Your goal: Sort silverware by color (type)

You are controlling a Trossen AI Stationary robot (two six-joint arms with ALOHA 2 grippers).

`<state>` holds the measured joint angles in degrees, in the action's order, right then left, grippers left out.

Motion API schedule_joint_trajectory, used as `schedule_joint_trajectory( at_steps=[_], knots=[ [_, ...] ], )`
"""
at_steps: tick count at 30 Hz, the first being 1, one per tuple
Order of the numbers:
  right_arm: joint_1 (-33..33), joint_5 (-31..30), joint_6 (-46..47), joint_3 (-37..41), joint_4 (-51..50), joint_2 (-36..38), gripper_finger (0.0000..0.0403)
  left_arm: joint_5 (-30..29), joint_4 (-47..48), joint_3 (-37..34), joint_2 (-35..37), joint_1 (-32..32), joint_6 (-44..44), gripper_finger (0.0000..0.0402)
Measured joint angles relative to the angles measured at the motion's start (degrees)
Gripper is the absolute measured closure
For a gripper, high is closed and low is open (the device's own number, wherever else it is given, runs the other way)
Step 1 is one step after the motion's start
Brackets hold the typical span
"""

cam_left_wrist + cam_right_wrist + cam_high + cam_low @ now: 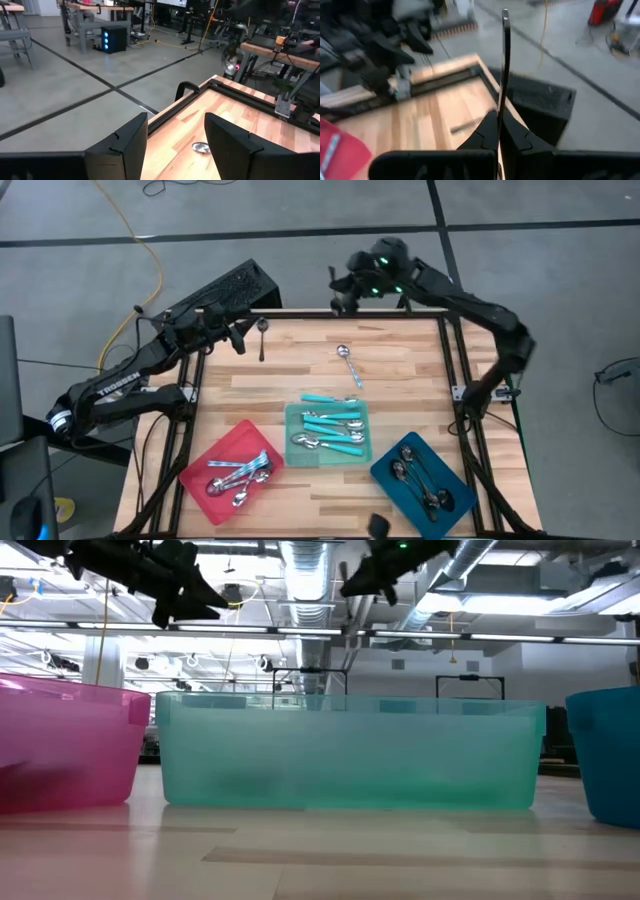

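My right gripper hangs over the table's far edge, shut on a thin dark spoon that stands up out of its fingers. My left gripper is open at the far left of the table, pointing nearly level. Beside it a dark spoon lies flat on the wood. A silver spoon lies flat near the table's middle, its bowl showing between the open fingers farther off. Turquoise-handled spoons fill the teal tray, silver spoons the red tray, dark spoons the blue tray. My right gripper pinches the dark spoon's thin handle between its two shut fingers. The handle runs across the fingers and sticks out above them, lifted clear of the table. The spoon's bowl shows beyond the fingers, but which end is held cannot be told.
A dark metal frame runs along the table's edges. The three trays stand in a row along the near edge and fill the low view, teal tray in the middle. Wood with two spoons on it lies between the trays and the far edge.
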<state>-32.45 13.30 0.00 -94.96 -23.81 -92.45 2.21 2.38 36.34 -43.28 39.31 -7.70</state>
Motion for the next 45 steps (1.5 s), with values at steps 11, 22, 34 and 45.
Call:
schedule_joint_trajectory(
  at_steps=[11, 22, 34, 45],
  knots=[
    [-2.0, 5.3, 11.2, 32.9, 23.3, 17.5, 0.0383, -0.3, -0.3, 0.0, 0.2, 0.0, -0.9, 0.0221],
    [-7.0, 18.9, 30.1, 45.7, 33.1, 24.5, 0.0383, 0.0, -0.1, 0.0, 0.2, 0.0, -2.5, 0.0221],
    [-6.9, 29.0, 33.1, 46.6, 11.6, 29.1, 0.0383, 0.0, 0.0, 0.0, 0.2, 0.0, -3.1, 0.0221],
    [4.7, 25.6, 34.1, 46.5, -0.8, 34.4, 0.0383, 0.0, 2.0, 0.0, 0.2, 0.0, -4.6, 0.0221]
  ],
)
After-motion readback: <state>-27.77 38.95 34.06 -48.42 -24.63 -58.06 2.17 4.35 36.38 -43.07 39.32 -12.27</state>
